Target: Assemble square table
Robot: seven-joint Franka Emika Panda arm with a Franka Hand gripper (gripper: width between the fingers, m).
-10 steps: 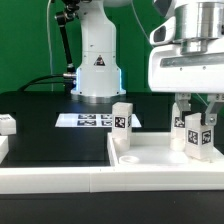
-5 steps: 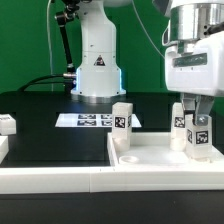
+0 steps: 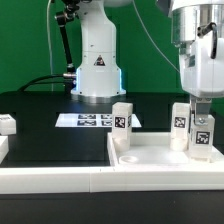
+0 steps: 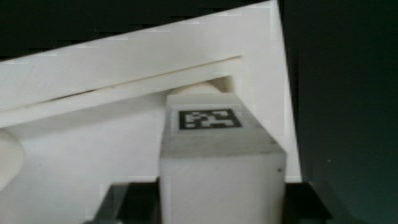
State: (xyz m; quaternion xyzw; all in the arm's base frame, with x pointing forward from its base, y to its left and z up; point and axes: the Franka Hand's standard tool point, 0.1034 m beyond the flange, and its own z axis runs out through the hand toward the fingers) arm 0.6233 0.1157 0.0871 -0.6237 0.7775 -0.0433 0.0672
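The white square table top (image 3: 150,158) lies at the exterior view's lower right, rim up. Three white tagged legs stand upright on it: one (image 3: 122,123) at its left corner, one (image 3: 180,119) at the back right, and one (image 3: 203,137) at the front right. My gripper (image 3: 203,110) comes straight down over the front right leg and is shut on its upper part. In the wrist view this leg (image 4: 221,150) fills the gap between my dark fingers (image 4: 135,205), with the table top (image 4: 107,90) below it. A fourth leg (image 3: 6,124) lies at the far left.
The arm's white base (image 3: 97,65) stands at the back centre. The marker board (image 3: 92,120) lies flat on the black surface before it. A long white rail (image 3: 50,178) runs along the front edge, against the table top's front side.
My gripper has turned about its vertical axis while staying over the front right leg; its wide body now faces edge-on. The leg in it has turned with it.
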